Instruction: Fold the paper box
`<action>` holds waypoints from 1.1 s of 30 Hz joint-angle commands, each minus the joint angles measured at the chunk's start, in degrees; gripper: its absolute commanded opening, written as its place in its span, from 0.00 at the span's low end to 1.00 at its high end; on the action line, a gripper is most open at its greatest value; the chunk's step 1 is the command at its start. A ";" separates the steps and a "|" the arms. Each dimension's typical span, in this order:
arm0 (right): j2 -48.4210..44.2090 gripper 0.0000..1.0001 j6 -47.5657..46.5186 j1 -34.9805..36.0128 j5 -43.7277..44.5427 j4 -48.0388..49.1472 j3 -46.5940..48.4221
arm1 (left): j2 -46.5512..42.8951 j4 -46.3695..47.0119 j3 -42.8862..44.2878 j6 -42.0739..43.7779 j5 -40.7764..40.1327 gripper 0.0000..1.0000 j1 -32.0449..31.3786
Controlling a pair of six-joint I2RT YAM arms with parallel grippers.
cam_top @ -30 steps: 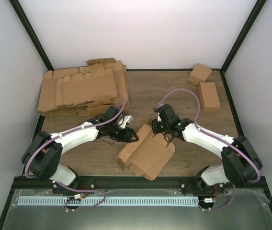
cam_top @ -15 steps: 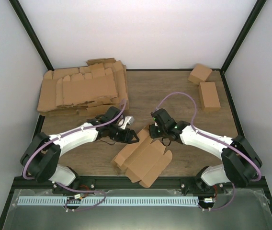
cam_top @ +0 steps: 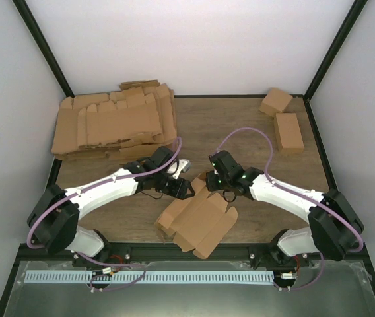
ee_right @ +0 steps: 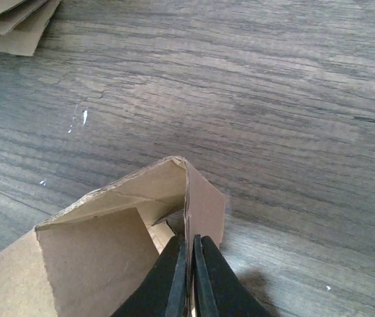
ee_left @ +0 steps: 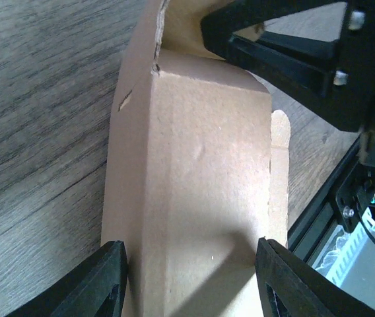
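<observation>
The paper box (cam_top: 201, 221) is a half-folded brown blank lying at the near middle of the table, with its far flaps raised. My right gripper (cam_top: 215, 183) is at its far corner, shut on an upright flap edge (ee_right: 204, 205) that runs in between its fingers. In the right wrist view the gripper (ee_right: 191, 264) pinches that edge beside the box's hollow corner (ee_right: 95, 264). My left gripper (cam_top: 186, 189) is at the box's far left end. In the left wrist view it (ee_left: 191, 277) stands open over a raised panel (ee_left: 207, 165), one finger on each side of the fold.
A big pile of flat cardboard blanks (cam_top: 115, 125) fills the back left, and its corner shows in the right wrist view (ee_right: 9, 26). Two folded boxes (cam_top: 275, 102) (cam_top: 288, 131) stand at the back right. The black frame rail (cam_top: 187, 249) runs just below the box's near edge.
My right gripper has pulled its flap left and the whole box has slid left and nearer. My left gripper has moved only a little, still over the box's raised panel.
</observation>
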 commanded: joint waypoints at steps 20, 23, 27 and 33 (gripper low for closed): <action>-5.94 0.11 6.11 3.81 -2.52 -3.73 -3.62 | 1.35 3.06 -2.50 -2.04 -2.84 0.52 -1.87; -7.33 0.12 6.68 3.90 -3.44 -4.70 -3.20 | 1.22 3.15 -2.62 -2.09 -2.69 0.52 -1.89; -7.62 0.12 7.44 3.89 -4.64 -5.31 -2.60 | 1.38 3.64 -2.70 -2.43 -2.66 0.52 -1.93; -7.51 0.06 8.98 4.83 -4.81 -5.65 -3.07 | 1.57 4.37 -2.81 -3.34 -2.66 0.52 -1.97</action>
